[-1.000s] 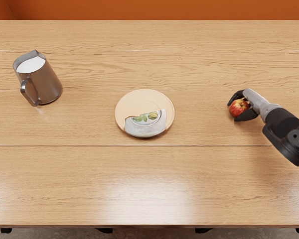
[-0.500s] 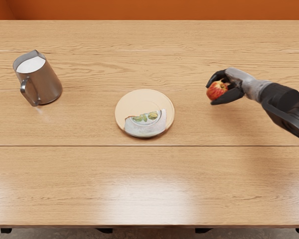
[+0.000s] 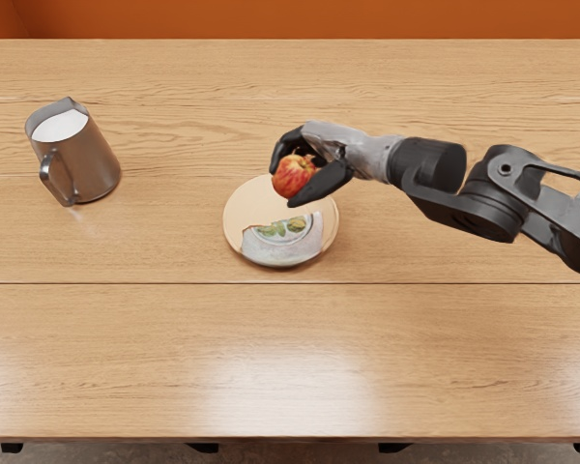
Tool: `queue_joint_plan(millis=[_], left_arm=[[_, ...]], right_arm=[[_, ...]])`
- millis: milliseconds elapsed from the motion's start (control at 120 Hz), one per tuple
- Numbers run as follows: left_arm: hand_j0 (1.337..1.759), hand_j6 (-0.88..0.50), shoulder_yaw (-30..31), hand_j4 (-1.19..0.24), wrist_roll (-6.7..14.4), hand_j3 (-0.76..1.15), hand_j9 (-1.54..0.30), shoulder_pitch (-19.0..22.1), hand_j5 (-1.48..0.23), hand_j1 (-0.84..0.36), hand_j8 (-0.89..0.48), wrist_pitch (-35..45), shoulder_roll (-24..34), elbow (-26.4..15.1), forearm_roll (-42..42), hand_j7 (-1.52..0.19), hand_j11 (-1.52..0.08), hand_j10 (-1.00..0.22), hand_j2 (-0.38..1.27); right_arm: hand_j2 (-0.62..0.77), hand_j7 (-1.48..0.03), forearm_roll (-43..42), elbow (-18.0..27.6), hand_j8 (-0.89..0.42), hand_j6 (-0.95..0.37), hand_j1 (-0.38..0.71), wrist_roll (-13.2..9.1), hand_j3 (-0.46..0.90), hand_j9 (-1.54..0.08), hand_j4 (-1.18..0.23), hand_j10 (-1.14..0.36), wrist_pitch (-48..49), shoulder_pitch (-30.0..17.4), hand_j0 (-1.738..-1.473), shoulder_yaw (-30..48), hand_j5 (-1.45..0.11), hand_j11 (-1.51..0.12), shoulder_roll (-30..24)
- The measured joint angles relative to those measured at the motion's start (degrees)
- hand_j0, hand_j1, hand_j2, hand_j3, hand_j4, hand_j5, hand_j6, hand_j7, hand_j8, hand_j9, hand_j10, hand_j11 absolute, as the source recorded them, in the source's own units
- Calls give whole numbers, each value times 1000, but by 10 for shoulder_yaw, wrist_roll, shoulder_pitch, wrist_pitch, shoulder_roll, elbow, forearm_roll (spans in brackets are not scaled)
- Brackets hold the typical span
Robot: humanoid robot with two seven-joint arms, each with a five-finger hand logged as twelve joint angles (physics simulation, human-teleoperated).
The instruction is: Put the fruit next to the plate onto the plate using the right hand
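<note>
A red apple is held in my right hand, whose dark fingers are curled around it. The hand hovers over the far edge of the round tan plate at the middle of the table. A grey patch with a green leafy design marks the near half of the plate. The right arm reaches in from the right edge. My left hand is out of view.
A metal pitcher filled with white liquid stands at the left of the wooden table. An orange wall runs behind the table's far edge.
My right hand has carried the apple from the table's right side leftward, lifting it, until it is above the plate's far edge. The arm has stretched out across the table.
</note>
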Motion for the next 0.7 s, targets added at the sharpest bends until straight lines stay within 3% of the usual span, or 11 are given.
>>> queue_joint_plan(millis=[350, 550, 700], left_arm=[[1658, -247, 0, -247, 0, 0, -321, 0, -321, 53, -247, 0, 0, 0, 0, -321, -321, -247, 50], [1658, -247, 0, -247, 0, 0, -321, 0, -321, 53, -247, 0, 0, 0, 0, -321, -321, -247, 50], [1658, -247, 0, -247, 0, 0, -321, 0, -321, 53, -247, 0, 0, 0, 0, -321, -321, -247, 49]], right_arm=[[62, -1077, -93, -52, -254, -351, 276, -3, -1, -1102, -612, -597, -5, 25, -1642, -58, -1112, -1051, 77], [61, -1067, -111, -82, -255, -355, 274, -3, -1, -1093, -617, -598, -6, 23, -1642, -69, -1104, -1038, 92], [6, -911, -107, -96, -334, -417, 230, -1, 0, -932, -597, -616, -7, 22, -1647, -69, -934, -894, 96]])
